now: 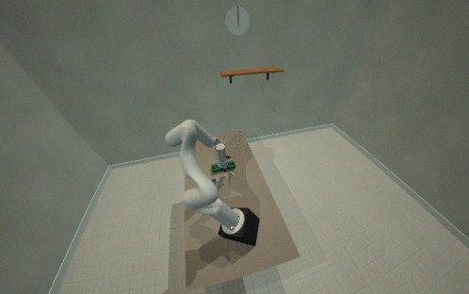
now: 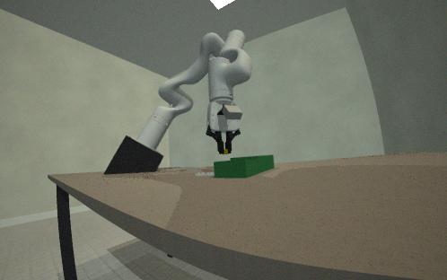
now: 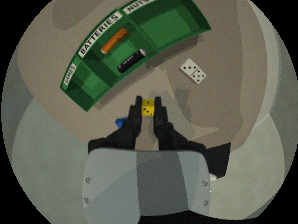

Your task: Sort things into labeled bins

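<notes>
My gripper [image 3: 148,104] is shut on a small yellow die with dark pips [image 3: 150,107] and holds it above the table, just in front of the green bins [image 3: 133,39]. The die also shows as a yellow speck at the fingertips in the exterior view [image 2: 225,152], above the near end of the bins [image 2: 243,166]. The bin row has three compartments; the middle one is labelled BATTERIES and holds an orange battery [image 3: 113,40] and a black battery [image 3: 131,60]. The right one reads NUTS+BOLTS and looks empty. The left label reads GAMES.
A white domino [image 3: 193,70] lies on the table in front of the right-hand bin. A small blue thing [image 3: 120,121] shows beside my left finger, partly hidden. The arm's black base [image 2: 133,157] stands at the table's far left.
</notes>
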{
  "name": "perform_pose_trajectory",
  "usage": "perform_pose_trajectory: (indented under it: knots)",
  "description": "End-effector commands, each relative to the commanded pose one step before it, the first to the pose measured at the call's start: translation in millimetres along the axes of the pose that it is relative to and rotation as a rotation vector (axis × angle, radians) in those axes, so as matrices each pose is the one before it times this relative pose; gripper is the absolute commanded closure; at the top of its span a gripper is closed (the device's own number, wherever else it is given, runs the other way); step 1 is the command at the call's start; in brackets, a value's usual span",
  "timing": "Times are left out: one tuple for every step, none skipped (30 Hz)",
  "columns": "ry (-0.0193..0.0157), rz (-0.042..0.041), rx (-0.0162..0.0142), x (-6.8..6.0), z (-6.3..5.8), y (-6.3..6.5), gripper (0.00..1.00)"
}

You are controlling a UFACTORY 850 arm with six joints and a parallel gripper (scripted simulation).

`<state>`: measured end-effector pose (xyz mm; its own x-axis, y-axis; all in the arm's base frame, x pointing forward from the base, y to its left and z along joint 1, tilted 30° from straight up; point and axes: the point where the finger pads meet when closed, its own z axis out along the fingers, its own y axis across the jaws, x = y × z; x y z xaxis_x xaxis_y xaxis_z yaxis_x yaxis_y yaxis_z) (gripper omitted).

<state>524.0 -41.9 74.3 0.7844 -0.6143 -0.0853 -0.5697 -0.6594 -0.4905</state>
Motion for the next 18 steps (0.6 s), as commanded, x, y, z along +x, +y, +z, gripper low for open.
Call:
perform_pose_trajectory:
  knots:
    - [0.00163,-0.00048,0.00059,0.83,-0.76,-0.42,1.0]
    - [0.0,0.0,0.0,0.0,0.0,0.0,1.0]
    - [0.0,0.0,0.0,0.0,0.0,0.0,1.0]
    - [0.0,0.0,0.0,0.0,0.0,0.0,1.0]
    - [0.00002,-0.00001,0.0,-0.06,-3.99,0.04,1.0]
    - [0.00001,0.0,0.0,-0.04,-2.44,0.03,1.0]
    - [0.0,0.0,0.0,0.0,0.0,0.0,1.0]
    - [0.0,0.0,0.0,0.01,-0.01,0.0,1.0]
    - [-0.00001,0.0,0.0,0.01,-0.01,0.0,1.0]
    - [0.00001,-0.00001,0.00002,0.72,0.01,-5.95,1.0]
    - [0.00002,-0.00001,0.00003,0.71,0.02,-5.95,1.0]
    - [-0.00003,0.0,-0.00001,0.78,-0.04,-6.0,1.0]
    - [0.0,0.0,0.0,0.0,0.0,0.0,1.0]
    - [0.0,0.0,0.0,0.0,0.0,0.0,1.0]
    - [0.00004,-0.00001,0.00004,0.68,0.04,-5.93,1.0]
    - [-0.00004,0.00001,-0.00001,0.79,-0.05,-6.0,1.0]
    - [0.00001,0.05,0.00002,0.73,0.0,-5.96,1.0]
    - [0.00001,0.05,0.00002,0.43,0.0,-5.99,1.0]
